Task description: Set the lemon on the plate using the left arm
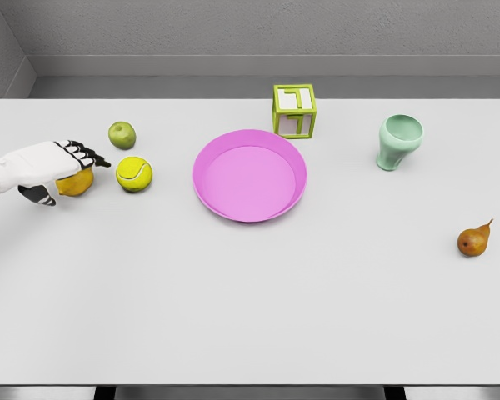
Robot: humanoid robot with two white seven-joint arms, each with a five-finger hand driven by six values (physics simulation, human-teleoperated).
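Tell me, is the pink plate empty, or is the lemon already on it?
Empty. The pink plate shows only its bare inside. The lemon is off it, far to its left on the table, under the left hand.

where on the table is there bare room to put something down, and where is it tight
Free: the whole near half of the table, bordered only by the pear at right, and the strip between the plate and the green cup. Crowded: far left, where the left hand, lemon, tennis ball and green apple cluster.

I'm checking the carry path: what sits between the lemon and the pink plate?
In the head view, the tennis ball sits between the lemon and the plate; otherwise bare table.
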